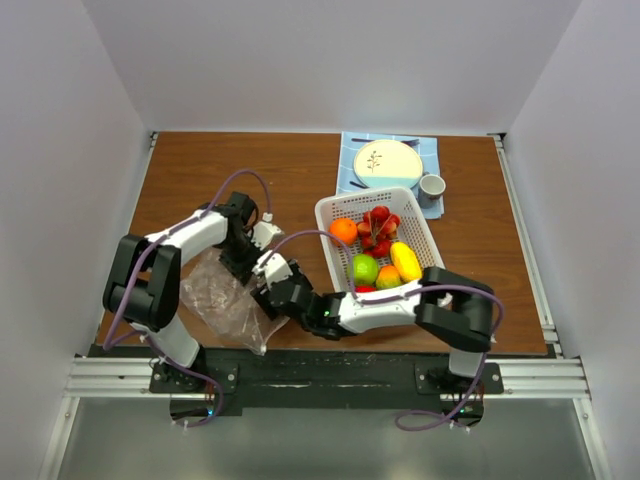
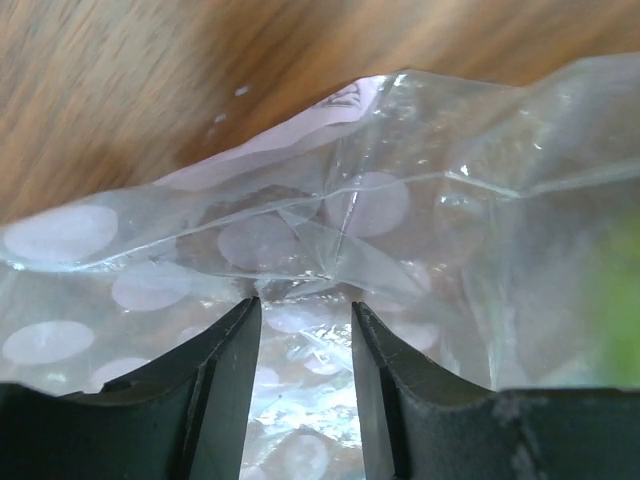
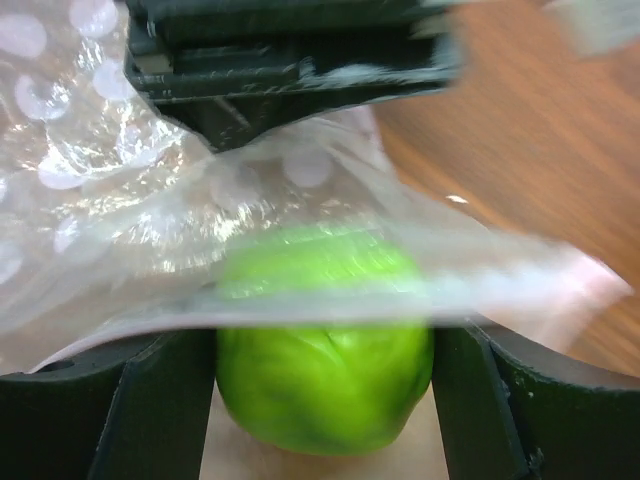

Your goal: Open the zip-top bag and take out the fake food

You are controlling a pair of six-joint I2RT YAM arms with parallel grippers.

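Right pincer (image 3: 325,345) fingers are filling the bottom of its wrist view, standing wide. A green fruit (image 3: 320,390) is sitting between them and filling the gap. The shot is blurring, so cannot tell whether they are actually clamping it. The bag (image 3: 110,220) film is draping over the far half of that fruit, just ahead of the fingers. Left pincer (image 2: 305,305) is facing in from beyond the fruit, jaws about halfway in. It is opening over a bunched fold of the bag's top layer. The rest of the bag is lying crumpled behind the left pincer, toward the near table edge. White basket (image 1: 427,227) is sitting right of both pincers, beside the right forearm. The other fruit (image 1: 378,228) is piling inside it: orange, lemon, small red ones on stems, a green one.
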